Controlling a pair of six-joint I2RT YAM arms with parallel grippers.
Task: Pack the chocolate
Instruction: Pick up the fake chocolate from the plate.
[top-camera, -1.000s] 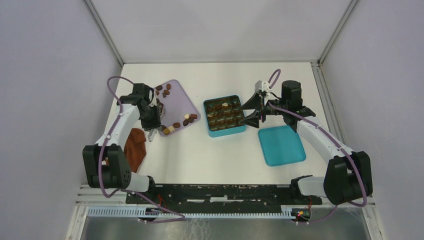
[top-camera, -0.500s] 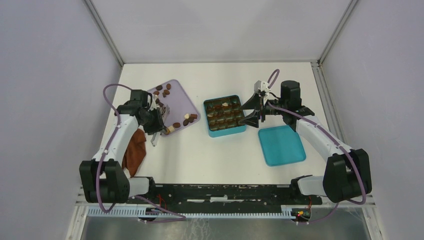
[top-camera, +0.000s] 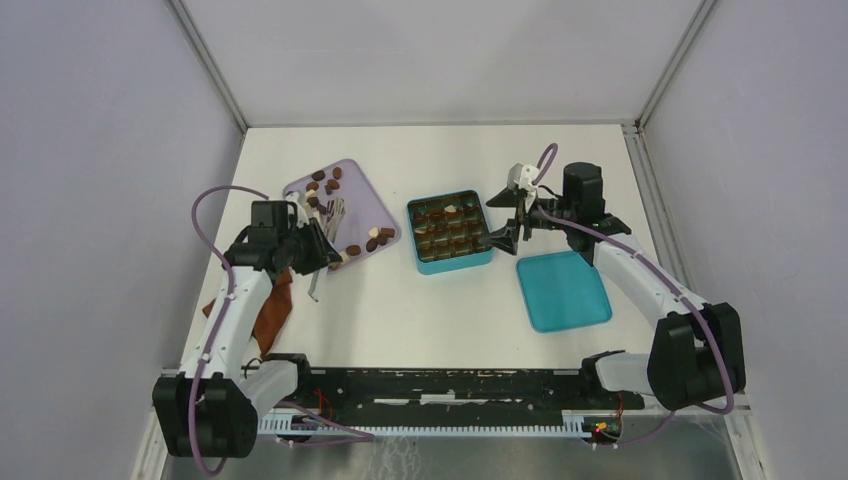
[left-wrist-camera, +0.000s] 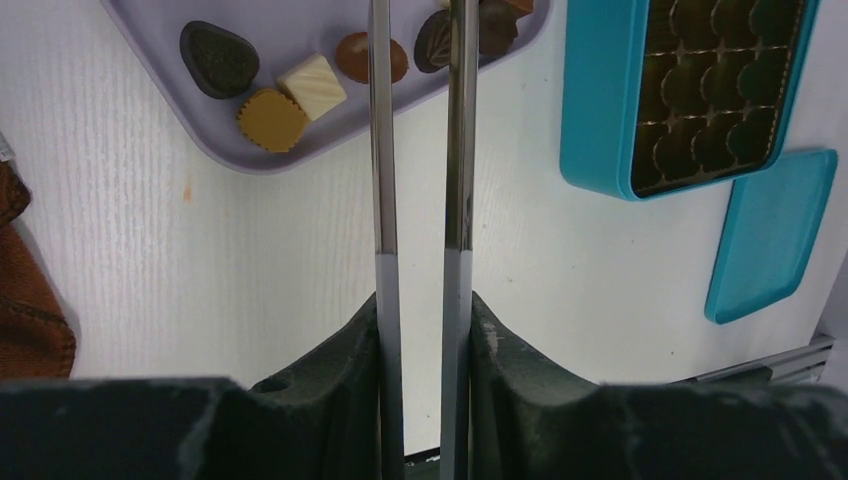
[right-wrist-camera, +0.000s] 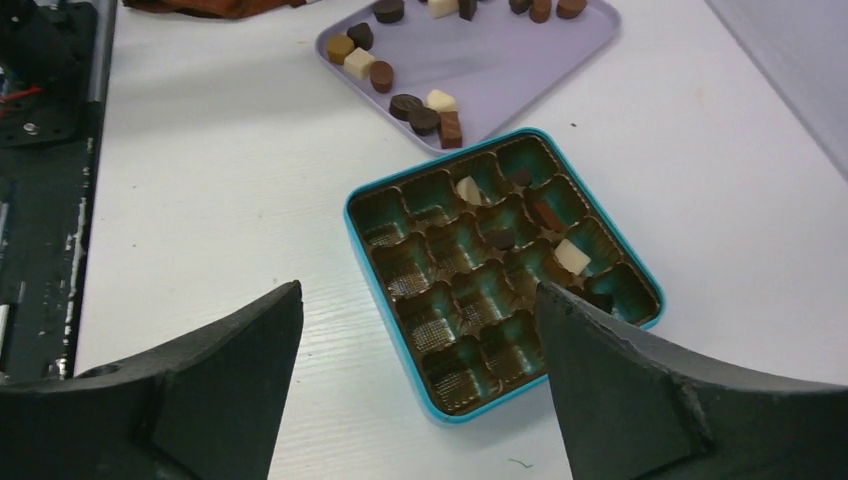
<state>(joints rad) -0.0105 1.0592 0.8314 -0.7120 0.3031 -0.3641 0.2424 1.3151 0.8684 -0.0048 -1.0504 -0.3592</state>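
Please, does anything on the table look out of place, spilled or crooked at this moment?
Nothing is spilled: every chocolate in view lies in the lilac tray or the teal box. The one thing that looks out of place is the crumpled reddish-brown cloth near the left edge. The tray sits clearly askew to the box.

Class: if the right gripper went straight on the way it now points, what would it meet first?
Probably the teal box. The open right gripper has its fingers framing the box in the wrist view, and nothing lies between. Depth is unclear, so which part it would touch cannot be told.
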